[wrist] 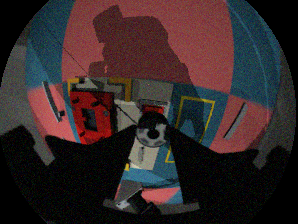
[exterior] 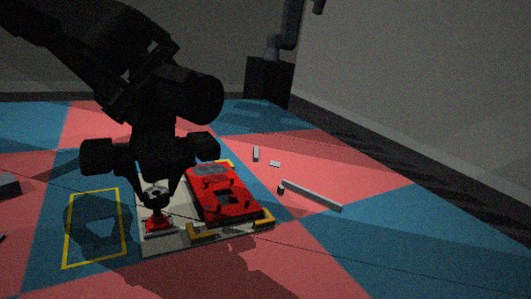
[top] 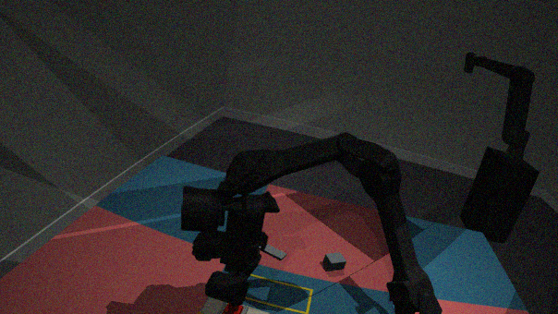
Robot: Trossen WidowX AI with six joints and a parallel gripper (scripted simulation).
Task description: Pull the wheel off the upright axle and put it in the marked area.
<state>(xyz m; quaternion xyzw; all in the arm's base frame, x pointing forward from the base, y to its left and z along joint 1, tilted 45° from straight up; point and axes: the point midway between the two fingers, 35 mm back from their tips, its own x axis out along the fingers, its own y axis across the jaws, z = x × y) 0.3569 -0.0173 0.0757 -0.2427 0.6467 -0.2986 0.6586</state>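
from where i'm standing, the pincer (top: 231, 295) (exterior: 156, 193) (wrist: 153, 129) is gripping one dark wheel (exterior: 154, 203) (wrist: 144, 137), its two fingers parted by the wheel's width. right under the pincer sits one red foot (exterior: 158, 222) (wrist: 152, 109); i can't tell whether the wheel is clear of the axle. the wheel is outside the one yellow outline (top: 310, 300) (exterior: 122, 224) (wrist: 207, 122), which lies beside the pincer on the desk (exterior: 374, 242). on the pincer's other side there's one red plate (exterior: 237, 202) (wrist: 102, 127), with three yellow corner pieces (exterior: 200, 234) showing around it, and four loose grey pieces (exterior: 312, 196) farther off.
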